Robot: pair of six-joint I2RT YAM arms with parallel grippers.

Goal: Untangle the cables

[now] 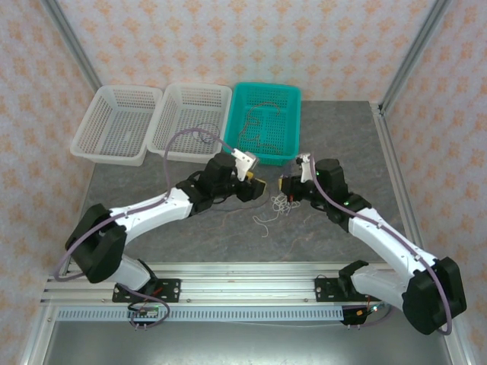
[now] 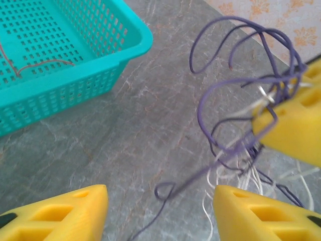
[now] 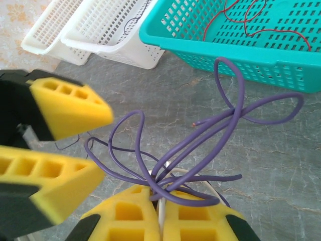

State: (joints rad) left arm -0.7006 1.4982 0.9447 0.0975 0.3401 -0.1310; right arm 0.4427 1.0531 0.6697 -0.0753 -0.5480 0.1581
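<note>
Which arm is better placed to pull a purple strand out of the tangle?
Left: the left gripper is open and empty beside the purple cables, while the right gripper is shut on them.

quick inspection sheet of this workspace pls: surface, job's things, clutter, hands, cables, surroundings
surface: grey marbled tabletop, bare in places
job's things: purple cables tangled with a white one; loose white cables on the table; red cable in the teal basket
clutter: nothing seen
hands: left hand open beside the tangle; right hand shut on it
cables: lilac hoses run along both arms
surroundings: two white baskets, patterned wall, metal frame
</note>
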